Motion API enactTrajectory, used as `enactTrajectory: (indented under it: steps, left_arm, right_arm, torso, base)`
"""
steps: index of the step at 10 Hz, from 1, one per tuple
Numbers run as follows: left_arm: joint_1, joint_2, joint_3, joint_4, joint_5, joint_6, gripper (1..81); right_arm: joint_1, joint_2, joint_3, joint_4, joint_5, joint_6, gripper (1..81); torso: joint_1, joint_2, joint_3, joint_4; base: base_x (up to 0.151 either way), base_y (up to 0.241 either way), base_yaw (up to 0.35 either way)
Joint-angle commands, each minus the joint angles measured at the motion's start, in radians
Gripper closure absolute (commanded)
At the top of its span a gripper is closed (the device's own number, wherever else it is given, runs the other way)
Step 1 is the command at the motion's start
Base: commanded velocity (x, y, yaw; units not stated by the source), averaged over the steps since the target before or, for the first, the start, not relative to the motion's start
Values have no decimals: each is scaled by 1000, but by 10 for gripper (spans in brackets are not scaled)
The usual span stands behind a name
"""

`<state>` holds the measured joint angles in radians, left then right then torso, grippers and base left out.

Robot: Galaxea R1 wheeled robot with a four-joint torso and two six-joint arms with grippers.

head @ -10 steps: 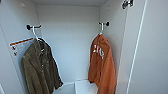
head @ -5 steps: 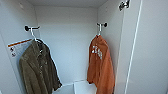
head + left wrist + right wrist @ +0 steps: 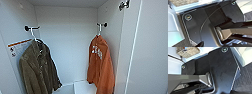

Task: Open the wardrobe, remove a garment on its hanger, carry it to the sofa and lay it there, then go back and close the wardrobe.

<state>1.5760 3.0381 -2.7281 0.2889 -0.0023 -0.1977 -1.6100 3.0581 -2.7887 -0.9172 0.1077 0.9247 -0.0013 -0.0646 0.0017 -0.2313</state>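
So the wardrobe [image 3: 67, 37] is already swung open and the orange garment [image 3: 100, 66] is left hanging by its hanger from the right-hand hook [image 3: 102, 25], kept apart from the olive jacket [image 3: 37, 68], and both claws are open.

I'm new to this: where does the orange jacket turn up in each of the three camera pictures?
Head view: the orange garment hangs right of centre in the open wardrobe, from the right wall's hook.
Left wrist view: robot's dark plate over grey carpet.
Right wrist view: plate, carpet, a woven basket.
Shared landmark: the carpet, in both wrist views.
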Motion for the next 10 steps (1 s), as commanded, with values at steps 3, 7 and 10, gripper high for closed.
enactTrajectory:
  steps: [3,7,10]
  left_arm:
    - [-158,-65,82,-25,88,50,10]
    - [-271,-232,421,35,108,50,10]
    - [-421,-352,645,21,191,43,10]
  right_arm:
    - [28,-29,15,-14,-14,-4,10]
    - [5,-169,173,-12,6,-3,10]
    - [-9,-168,149,-14,6,-1,10]
  torso:
    - [1,0,0,0]
    - [1,0,0,0]
    - [1,0,0,0]
  base:
    - [0,0,0]
    - [0,0,0]
    - [0,0,0]
